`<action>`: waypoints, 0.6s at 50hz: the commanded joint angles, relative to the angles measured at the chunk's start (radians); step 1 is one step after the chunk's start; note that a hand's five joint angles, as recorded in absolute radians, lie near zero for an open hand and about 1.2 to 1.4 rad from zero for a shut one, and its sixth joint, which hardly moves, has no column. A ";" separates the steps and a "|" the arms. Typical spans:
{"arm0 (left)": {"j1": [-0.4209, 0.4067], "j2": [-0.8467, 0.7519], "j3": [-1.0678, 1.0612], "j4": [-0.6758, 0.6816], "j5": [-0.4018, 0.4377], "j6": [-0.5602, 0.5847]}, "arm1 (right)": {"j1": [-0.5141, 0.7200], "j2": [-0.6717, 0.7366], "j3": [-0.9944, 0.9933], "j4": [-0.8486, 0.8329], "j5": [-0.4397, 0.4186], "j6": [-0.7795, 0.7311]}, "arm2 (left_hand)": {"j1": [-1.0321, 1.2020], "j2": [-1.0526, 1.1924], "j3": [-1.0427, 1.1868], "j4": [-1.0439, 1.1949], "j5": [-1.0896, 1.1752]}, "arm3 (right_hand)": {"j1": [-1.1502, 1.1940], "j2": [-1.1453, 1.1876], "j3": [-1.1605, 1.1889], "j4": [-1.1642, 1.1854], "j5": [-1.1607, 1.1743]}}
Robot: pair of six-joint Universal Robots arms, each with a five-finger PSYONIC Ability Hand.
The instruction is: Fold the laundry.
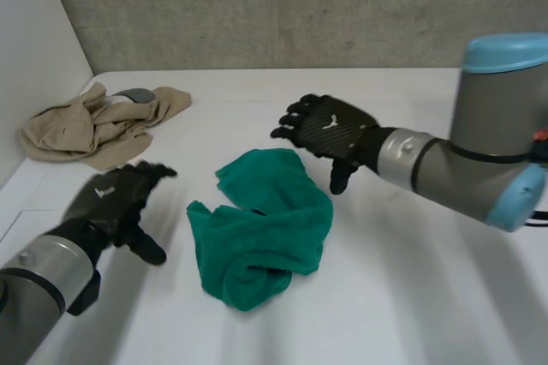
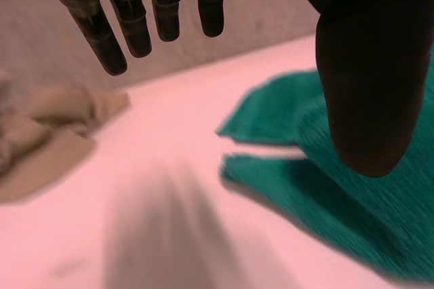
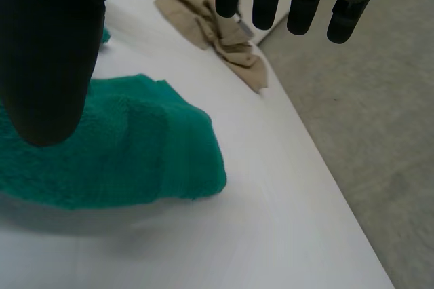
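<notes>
You have both hands spread and holding nothing: left hand [image 1: 111,202] beside the crumpled green towel [image 1: 261,228] mid-table [image 1: 411,279], right hand [image 1: 330,129] above its far edge; beige cloth [image 1: 94,125] far left.

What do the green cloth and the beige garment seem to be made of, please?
The green cloth looks like terry towelling: thick, matt, with a nubbly pile. The beige garment seems a thinner, smooth woven fabric, perhaps cotton, creasing in flat folds.
</notes>
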 commanded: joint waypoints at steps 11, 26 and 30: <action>-0.117 -0.420 0.159 0.077 0.120 0.010 | 0.096 0.403 -0.354 0.109 0.020 -0.338 | 0.628 0.644 0.637 0.646 0.655 | -0.046 -0.035 -0.037 -0.038 -0.043; -0.121 -0.302 0.570 0.327 -0.134 0.068 | 0.082 0.373 -0.784 -0.227 0.476 0.185 | 1.133 1.148 1.141 1.151 1.160 | 1.175 1.187 1.185 1.184 1.179; -0.123 -0.280 0.639 0.402 -0.135 0.084 | 0.070 0.279 -0.710 -0.238 0.493 0.241 | 1.133 1.148 1.141 1.151 1.160 | 1.175 1.187 1.185 1.184 1.179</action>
